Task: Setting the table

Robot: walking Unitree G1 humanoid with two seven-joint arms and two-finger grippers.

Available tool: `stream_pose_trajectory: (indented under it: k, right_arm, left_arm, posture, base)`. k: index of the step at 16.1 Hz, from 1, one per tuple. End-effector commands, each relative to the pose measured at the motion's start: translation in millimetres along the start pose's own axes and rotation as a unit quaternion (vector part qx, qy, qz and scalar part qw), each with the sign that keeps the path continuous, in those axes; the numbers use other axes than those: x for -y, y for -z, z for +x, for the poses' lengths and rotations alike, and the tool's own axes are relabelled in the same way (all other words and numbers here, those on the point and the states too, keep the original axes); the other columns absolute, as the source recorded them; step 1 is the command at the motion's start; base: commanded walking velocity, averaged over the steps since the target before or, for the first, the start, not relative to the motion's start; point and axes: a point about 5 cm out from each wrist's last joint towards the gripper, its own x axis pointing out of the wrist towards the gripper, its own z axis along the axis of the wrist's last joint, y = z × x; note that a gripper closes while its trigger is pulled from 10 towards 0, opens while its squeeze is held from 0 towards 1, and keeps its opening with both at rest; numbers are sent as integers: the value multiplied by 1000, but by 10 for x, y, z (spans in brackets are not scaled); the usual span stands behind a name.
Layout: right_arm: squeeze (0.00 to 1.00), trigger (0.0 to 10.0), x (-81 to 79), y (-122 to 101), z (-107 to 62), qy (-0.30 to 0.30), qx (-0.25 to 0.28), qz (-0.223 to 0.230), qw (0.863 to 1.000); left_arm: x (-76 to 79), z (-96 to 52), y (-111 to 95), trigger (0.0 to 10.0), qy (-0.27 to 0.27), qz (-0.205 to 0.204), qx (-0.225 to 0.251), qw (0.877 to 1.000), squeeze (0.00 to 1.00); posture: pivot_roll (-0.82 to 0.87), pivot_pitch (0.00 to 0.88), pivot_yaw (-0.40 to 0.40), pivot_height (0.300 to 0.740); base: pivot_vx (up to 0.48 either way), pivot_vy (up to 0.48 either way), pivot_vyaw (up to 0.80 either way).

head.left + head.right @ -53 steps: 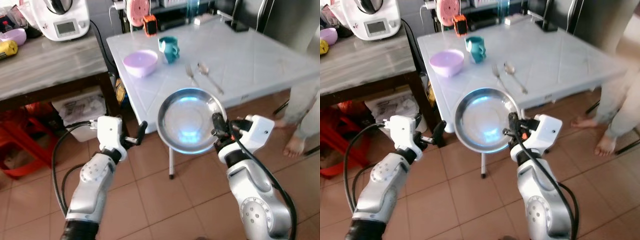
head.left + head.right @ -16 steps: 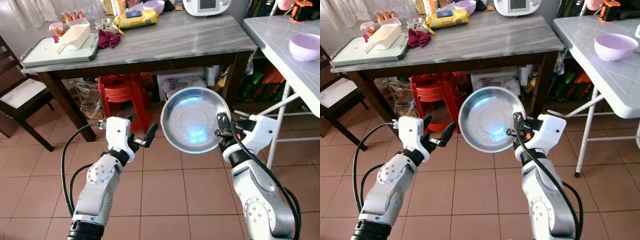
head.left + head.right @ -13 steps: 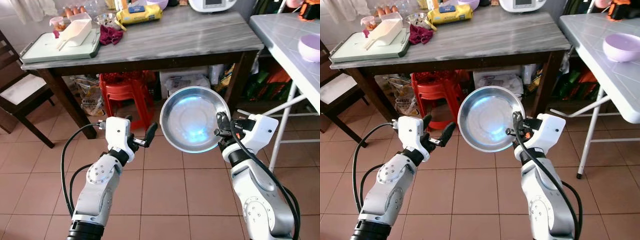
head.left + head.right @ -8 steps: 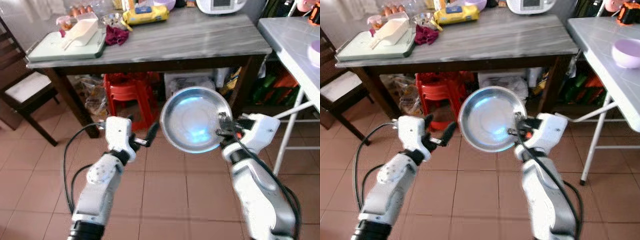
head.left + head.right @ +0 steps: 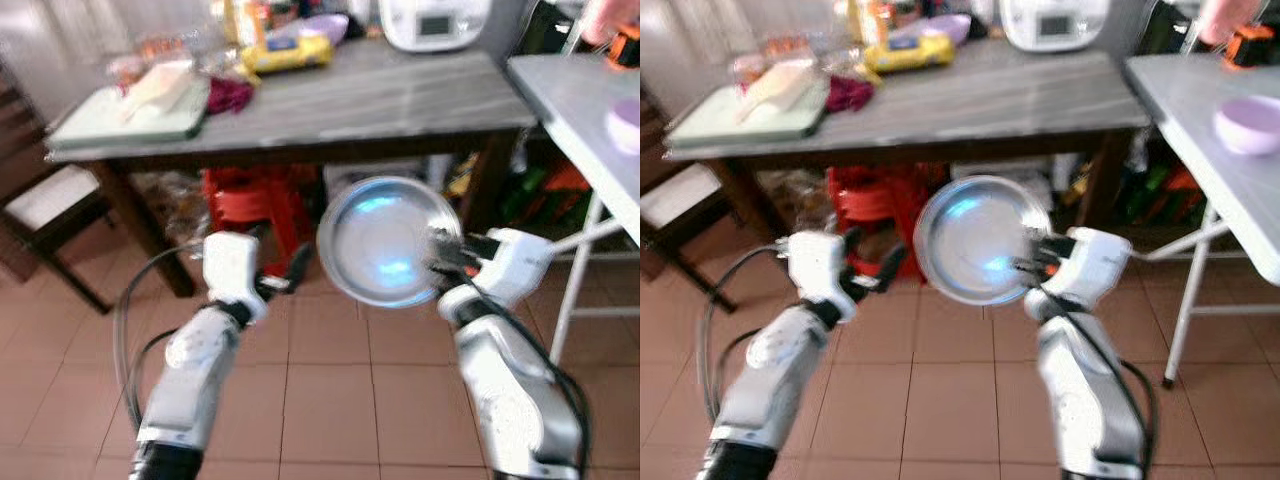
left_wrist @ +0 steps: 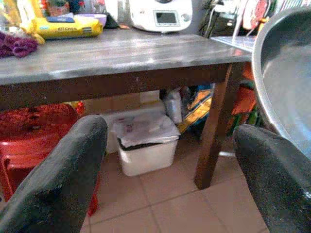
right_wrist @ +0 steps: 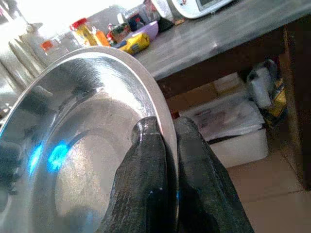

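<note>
Right gripper [image 7: 163,160] pinches the rim of the steel plate [image 5: 385,240], held just above table height, while the white table [image 5: 1200,110] lies to its right; left gripper [image 5: 285,275] hangs open.

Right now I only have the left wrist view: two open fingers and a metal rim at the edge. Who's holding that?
Observer: The right gripper is clamped on the steel plate's rim.
Operator: Where's the white table?
Observer: To the robot's right; the white folding table carries a lilac bowl.
Operator: And my left gripper?
Observer: The left gripper hangs open above the tiled floor, beside the plate, touching nothing.
</note>
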Motion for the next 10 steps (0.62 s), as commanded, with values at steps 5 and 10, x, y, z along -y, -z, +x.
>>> stream_pose_trajectory:
  k: [5, 10]
  right_arm:
    - [0, 10000, 43, -47, -17, 11, 15, -8, 1000]
    - [0, 10000, 51, -33, -30, 13, 14, -10, 1000]
  left_arm:
    - [72, 61, -36, 10000, 15, -1, 6, 1000, 0]
    - [80, 74, -39, 10000, 15, -1, 8, 1000, 0]
  posture:
    - [-170, 60, 101, 740]
    - [-170, 60, 99, 740]
  base:
    - [305, 0, 0]
    - [305, 0, 0]
